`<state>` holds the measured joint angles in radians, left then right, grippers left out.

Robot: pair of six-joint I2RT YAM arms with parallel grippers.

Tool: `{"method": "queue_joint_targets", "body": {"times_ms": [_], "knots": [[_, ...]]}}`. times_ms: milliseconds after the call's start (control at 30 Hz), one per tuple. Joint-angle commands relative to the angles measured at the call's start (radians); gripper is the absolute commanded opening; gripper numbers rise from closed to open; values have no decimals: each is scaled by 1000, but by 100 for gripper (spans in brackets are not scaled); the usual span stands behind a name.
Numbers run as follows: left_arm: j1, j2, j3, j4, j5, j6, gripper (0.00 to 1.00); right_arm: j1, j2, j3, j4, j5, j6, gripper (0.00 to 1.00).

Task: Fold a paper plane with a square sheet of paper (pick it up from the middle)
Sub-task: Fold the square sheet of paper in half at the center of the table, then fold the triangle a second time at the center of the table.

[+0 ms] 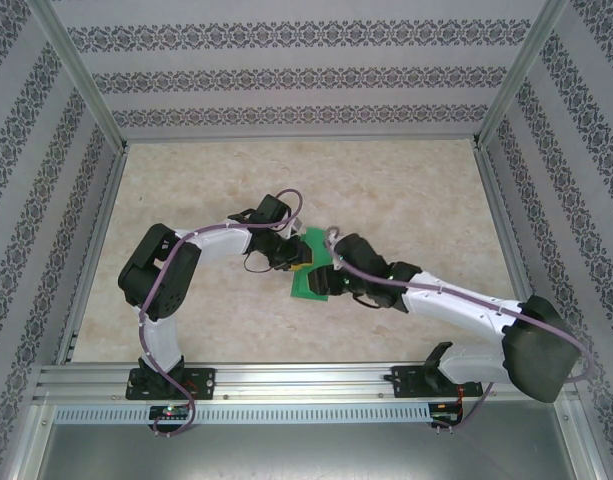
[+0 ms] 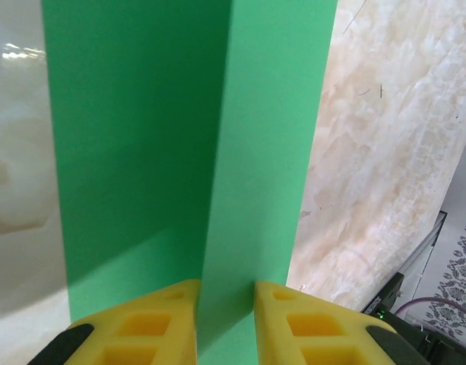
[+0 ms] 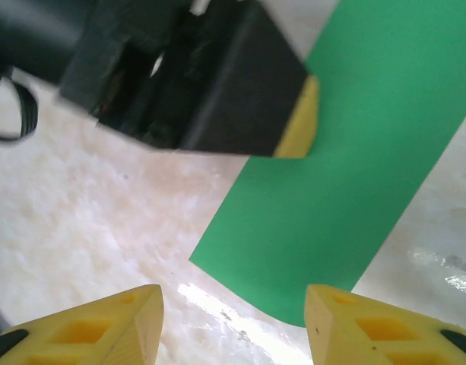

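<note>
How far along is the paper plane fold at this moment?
Early. The green sheet of paper lies on the table with one lengthwise flap raised, so a first fold looks begun. The left gripper is part open at that flap, while the right gripper hovers open over a corner of the sheet. Left: no pointed nose or wings show, so most creases remain.

Top view: green paper [image 1: 311,285] partly under left gripper [image 1: 298,265] and right gripper [image 1: 336,272]; outline and creases too small to tell. Left wrist: paper cut off at top, left fingers [image 2: 149,323] at bottom. Right wrist: left gripper blurred, hides paper's upper-left corner; paper cropped top and right, right fingers [image 3: 103,327] at bottom.
</note>
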<state>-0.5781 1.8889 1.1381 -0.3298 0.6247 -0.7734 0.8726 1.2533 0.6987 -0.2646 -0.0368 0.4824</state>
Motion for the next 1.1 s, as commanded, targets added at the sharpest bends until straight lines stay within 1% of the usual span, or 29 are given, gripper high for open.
{"method": "queue_joint_targets", "body": {"times_ms": [0, 67, 167, 233, 333, 467, 600, 733, 833, 900, 933, 1067], "knots": [[-15, -9, 31, 36, 17, -24, 25, 104, -7, -13, 19, 295, -194, 58], [-17, -8, 35, 33, 18, -24, 25, 165, 11, -18, 61, 357, -239, 61], [-15, -10, 42, 31, 18, -23, 26, 209, 63, -5, 86, 411, -282, 66], [-16, -14, 42, 32, 20, -23, 30, 231, 106, 10, 90, 422, -316, 68], [-16, -31, 40, 32, 18, -17, 33, 255, 137, 11, 98, 501, -304, 68], [-16, -34, 40, 37, 25, -17, 34, 253, 48, -81, 202, 478, -265, 68], [-15, -35, 38, 58, 44, -23, 34, 255, -54, -182, 248, 493, -266, 69], [-15, -45, 36, 65, 50, -24, 36, 253, -154, -270, 304, 459, -291, 69], [-15, -56, 27, 78, 52, -28, 37, 253, -180, -281, 277, 471, -295, 70], [-14, -71, 13, 89, 43, -34, 43, 253, -182, -279, 266, 473, -300, 70], [-14, -78, 7, 99, 41, -40, 45, 252, -184, -281, 266, 471, -299, 70], [-15, -85, 1, 106, 46, -44, 46, 253, -188, -281, 290, 469, -291, 69]]}}
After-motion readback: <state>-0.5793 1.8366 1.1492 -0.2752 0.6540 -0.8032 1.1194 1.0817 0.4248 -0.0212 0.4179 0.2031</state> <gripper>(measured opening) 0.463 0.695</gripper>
